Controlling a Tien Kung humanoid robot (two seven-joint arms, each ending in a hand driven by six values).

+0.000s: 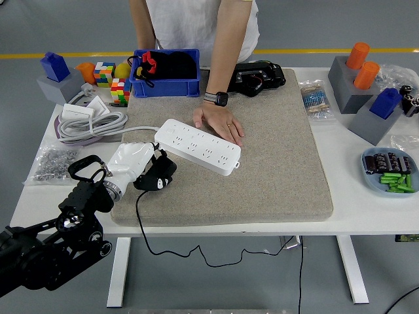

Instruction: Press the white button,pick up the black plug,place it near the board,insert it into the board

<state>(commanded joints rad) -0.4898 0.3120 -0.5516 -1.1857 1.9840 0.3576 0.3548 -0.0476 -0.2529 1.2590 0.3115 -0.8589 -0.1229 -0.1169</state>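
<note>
1. The black plug (156, 178) is held in the left hand (133, 163), black fingers closed around it, low over the grey mat (275, 163).
2. The plug is placed just beside the near left end of the white power strip (197, 146), which lies diagonally on the mat.
3. The plug's black cord (170, 252) is seen trailing off the counter (366, 216) edge.
4. The strip's far edge is pressed by a person's hand (220, 123).
</note>
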